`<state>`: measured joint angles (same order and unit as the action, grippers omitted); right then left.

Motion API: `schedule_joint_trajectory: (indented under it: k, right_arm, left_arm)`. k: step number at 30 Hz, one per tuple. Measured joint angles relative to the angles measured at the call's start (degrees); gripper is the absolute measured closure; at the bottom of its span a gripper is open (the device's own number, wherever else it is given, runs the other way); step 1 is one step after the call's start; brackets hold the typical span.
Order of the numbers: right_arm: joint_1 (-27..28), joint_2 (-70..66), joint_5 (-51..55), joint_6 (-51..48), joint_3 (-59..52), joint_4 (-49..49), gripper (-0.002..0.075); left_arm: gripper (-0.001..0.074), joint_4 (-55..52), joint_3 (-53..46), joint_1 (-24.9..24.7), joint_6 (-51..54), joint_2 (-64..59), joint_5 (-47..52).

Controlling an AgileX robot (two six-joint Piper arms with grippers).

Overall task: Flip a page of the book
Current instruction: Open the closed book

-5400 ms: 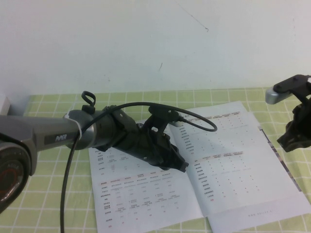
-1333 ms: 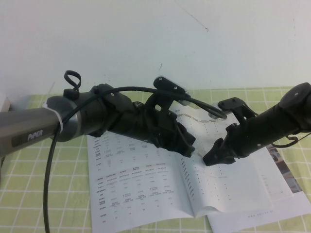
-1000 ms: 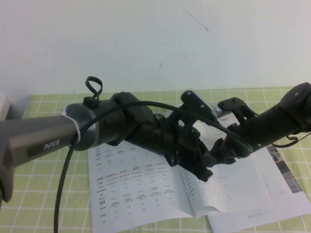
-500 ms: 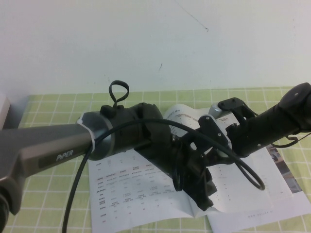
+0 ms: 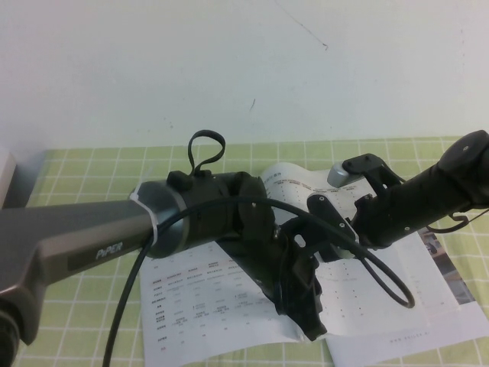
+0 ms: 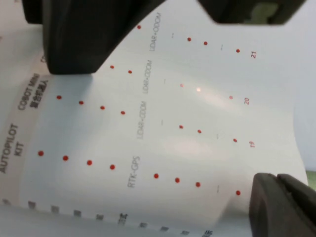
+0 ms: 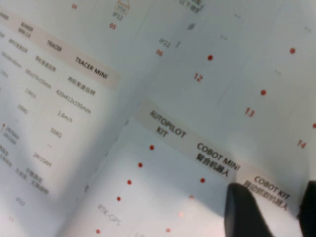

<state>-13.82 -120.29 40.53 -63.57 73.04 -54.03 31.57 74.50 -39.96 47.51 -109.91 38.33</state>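
The book (image 5: 195,306) lies open on the green checked cloth. Its right-hand page (image 5: 289,176) is lifted and curls up at the far edge. It fills the left wrist view (image 6: 173,123) with rows of red dots. My left gripper (image 5: 309,323) reaches over the spine to the page's near part. Its fingers (image 6: 269,207) press together at the sheet's edge. My right gripper (image 5: 336,233) sits at the lifted page's far part, partly hidden behind my left arm. Its fingers (image 7: 247,212) stand apart, with the page's heading strip (image 7: 197,153) between them.
A black cable loop (image 5: 386,279) hangs from my left wrist over the right side of the book. A printed sheet with photos (image 5: 451,267) sticks out under the book at the right. A white wall (image 5: 244,69) stands behind, and a grey object (image 5: 6,164) at the far left.
My left arm has swung right and toward the near edge of the book. The page has risen and curled more. My right arm came in earlier and has held still for the last second.
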Motion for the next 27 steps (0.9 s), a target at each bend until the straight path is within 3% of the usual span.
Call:
schedule_joint_trajectory:
  k: [14,22,27]
  right_arm:
    - [0.0,0.0,0.0,0.0,0.0,0.0,0.0470]
    - [2.0,4.8,0.3,1.0,0.0,2.4,0.0611]
    - [4.9,9.1,0.4,7.4,0.0,10.3,0.0705]
  left_arm:
    - [0.0739,-0.3,0.0,0.0,-1.9,-4.2,-1.1]
    - [0.0739,-0.3,0.0,0.0,-2.1,-4.2,-1.1]
    - [0.0739,-0.3,0.0,0.0,-2.1,-4.2,-1.1]
